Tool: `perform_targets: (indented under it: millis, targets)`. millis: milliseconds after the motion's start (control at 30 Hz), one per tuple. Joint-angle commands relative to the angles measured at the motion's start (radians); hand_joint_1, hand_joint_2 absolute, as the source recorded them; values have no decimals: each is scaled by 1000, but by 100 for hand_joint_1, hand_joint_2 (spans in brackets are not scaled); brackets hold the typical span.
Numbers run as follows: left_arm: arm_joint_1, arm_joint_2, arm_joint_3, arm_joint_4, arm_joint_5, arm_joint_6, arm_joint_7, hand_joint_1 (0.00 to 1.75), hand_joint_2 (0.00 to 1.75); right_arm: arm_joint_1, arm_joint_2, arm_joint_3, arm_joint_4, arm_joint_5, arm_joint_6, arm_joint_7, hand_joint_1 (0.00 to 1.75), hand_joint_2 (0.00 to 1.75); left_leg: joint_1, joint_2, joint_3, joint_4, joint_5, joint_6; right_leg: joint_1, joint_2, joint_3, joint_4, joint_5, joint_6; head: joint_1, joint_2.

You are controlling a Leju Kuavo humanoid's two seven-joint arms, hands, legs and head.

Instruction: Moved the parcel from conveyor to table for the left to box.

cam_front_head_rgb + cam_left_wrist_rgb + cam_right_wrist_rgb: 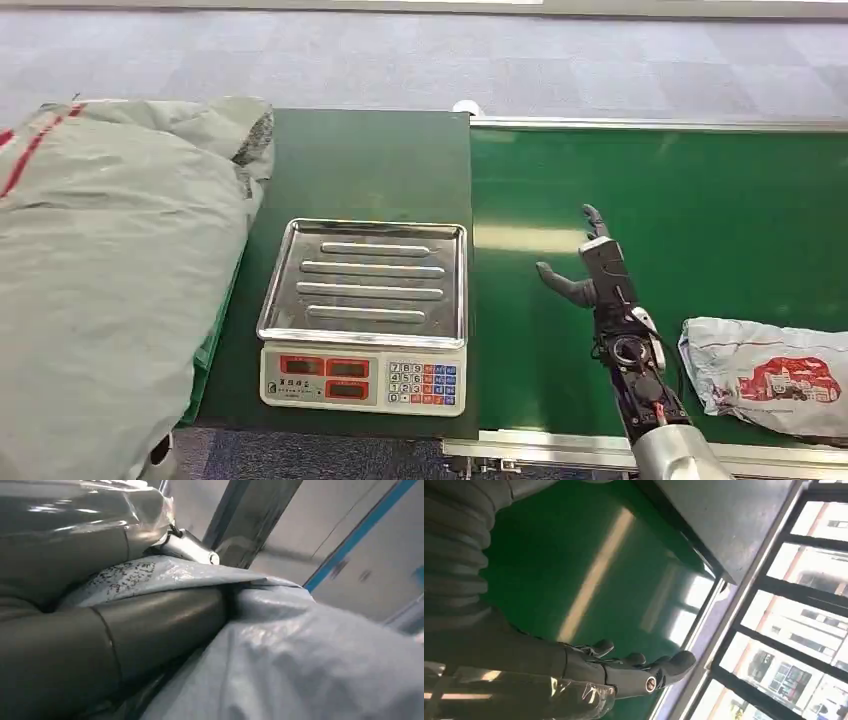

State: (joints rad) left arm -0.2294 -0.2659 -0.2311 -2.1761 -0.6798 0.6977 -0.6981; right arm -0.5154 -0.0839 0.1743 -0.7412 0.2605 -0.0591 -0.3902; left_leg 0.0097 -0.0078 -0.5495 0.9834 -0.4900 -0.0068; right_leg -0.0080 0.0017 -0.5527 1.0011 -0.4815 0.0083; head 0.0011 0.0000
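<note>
A grey plastic parcel (775, 375) with a red print lies on the green conveyor belt (700, 200) at the near right. My right hand (595, 270) hovers over the belt to the parcel's left, apart from it, fingers stretched forward and thumb spread, holding nothing. In the right wrist view the same right hand (624, 672) is extended above the green belt (574, 555). In the left wrist view my left hand (100, 640) lies against crinkled grey plastic (310, 660); how its fingers stand is hidden.
A dark green table (370, 160) adjoins the belt on the left and carries an electronic scale (365, 315) with a steel tray. A big grey sack (110, 280) bulges over the table's left edge. Grey carpet lies beyond.
</note>
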Motion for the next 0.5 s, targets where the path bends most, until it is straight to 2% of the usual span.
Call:
perform_targets:
  millis: [33, 67, 100, 133, 167, 200, 267, 300, 333, 400, 433, 467, 500]
  targets:
    - [-66, -10, 300, -143, -24, 0, 0, 175, 0, 87, -24, 7, -116, -1, -16, 62, 0, 175, 0, 2, 0, 0, 0, 0, 0, 1, -1, 1, 0, -1, 0, 0]
    - [-69, -4, 318, -123, -26, 0, 0, 175, 0, 100, -23, 6, -132, 0, -17, 65, 0, 175, 0, 2, 0, -1, 0, 0, 0, 1, -1, 0, 1, -1, 0, 0]
    - [-60, 37, 387, -101, 17, 0, 0, 175, 0, 115, -24, 7, -147, -1, -25, 69, 0, 175, 0, 2, 1, -1, 1, 0, 0, 1, 0, -1, 1, -1, 0, 0]
    - [-78, -3, 392, -64, -54, 0, 0, 175, 0, 118, -13, -4, -162, 8, -33, 87, 0, 175, 0, 1, 1, -2, 1, 0, 0, 0, 1, -1, 1, -1, 0, 0]
    - [-87, -10, 424, -10, -83, 0, 0, 175, 0, 128, -19, -1, -189, 4, -22, 116, 0, 175, 0, 1, 2, -2, 1, 0, 0, 0, 1, -2, 1, -1, 0, 0]
    - [-68, -20, 519, 162, -170, 0, 0, 175, 0, 205, -25, -20, -256, 16, -40, 102, 0, 175, -1, 0, 2, -2, 1, 0, -1, -1, 1, -1, 1, -1, 0, 0]
    - [-68, -20, 519, 162, -170, 0, 0, 175, 0, 205, -25, -20, -256, 16, -40, 102, 0, 175, -1, -5, 5, -5, 3, 0, -1, -6, 5, -4, 1, -1, 0, 0]
    - [-38, 21, 517, 164, -167, 0, 23, 175, 0, 213, -73, 71, -240, -75, -102, 94, 0, 175, -1, -4, 5, -4, 2, 0, -1, -4, 4, -3, 0, -1, 0, 0]
    - [-57, -20, 575, 290, -220, 0, 0, 175, 0, 238, -64, 51, -289, -61, -102, 107, 0, 175, -1, -3, 4, -3, 1, 0, -1, -3, 3, -2, 0, 0, 0, 0]
    - [-57, -20, 575, 290, -220, 0, 0, 175, 0, 238, -64, 51, -289, -61, -102, 107, 0, 175, -1, -5, 6, -6, 4, 0, -1, -6, 6, -5, 1, -1, 0, 0]
    - [-57, -20, 575, 290, -220, 0, 0, 175, 0, 238, -64, 51, -289, -61, -102, 107, 0, 175, -1, -2, 5, -4, 2, 0, -1, -3, 4, -3, 1, 0, -1, 0]
    - [-88, -56, 662, 486, -351, 0, 0, 175, 0, 268, -49, 6, -342, -13, -79, 134, 0, 175, -1, 1, 4, -3, 1, 0, -1, -1, 3, -2, 0, 0, 0, 0]
    - [-96, -26, 702, 570, -324, 0, 0, 175, 0, 273, -45, -7, -358, 12, -58, 139, 0, 175, -1, 0, 4, -3, 2, 0, -1, -2, 3, -2, 1, 0, 0, 0]
